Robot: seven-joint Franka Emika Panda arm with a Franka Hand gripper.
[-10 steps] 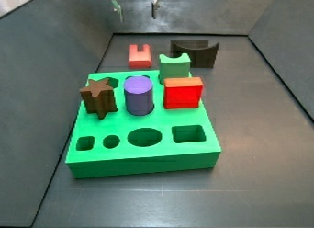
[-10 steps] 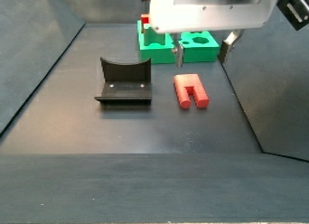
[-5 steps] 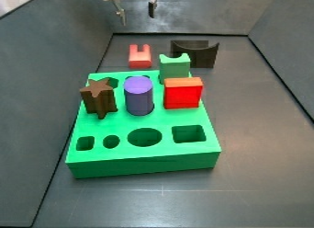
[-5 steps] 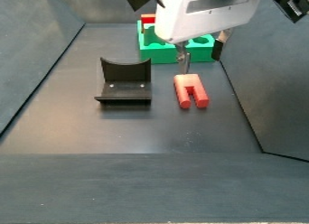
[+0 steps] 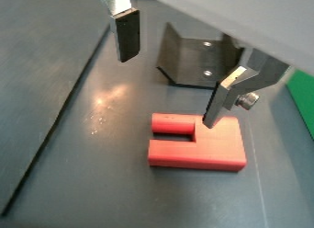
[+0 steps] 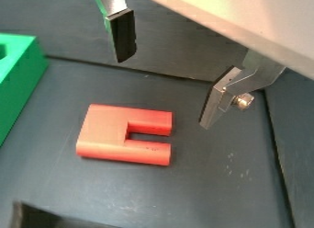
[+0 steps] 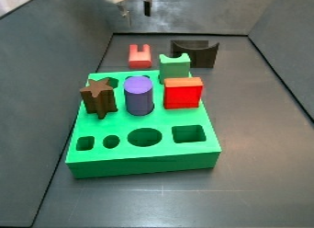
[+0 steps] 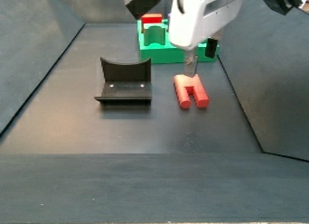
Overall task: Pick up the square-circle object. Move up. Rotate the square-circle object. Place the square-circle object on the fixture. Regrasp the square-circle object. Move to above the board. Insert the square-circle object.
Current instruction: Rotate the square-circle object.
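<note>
Red square-circle object point(image 5: 194, 145), green board point(image 7: 142, 140), dark fixture point(image 8: 123, 80), silver gripper point(image 5: 172, 70).

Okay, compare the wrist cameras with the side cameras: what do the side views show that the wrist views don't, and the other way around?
Only a side view shows the whole board with its empty holes, the purple cylinder, the brown star piece and the red cube. Only the wrist views show the open gripper up close, jaws apart above the floor. Both kinds share the square-circle object lying flat and the fixture.
</note>
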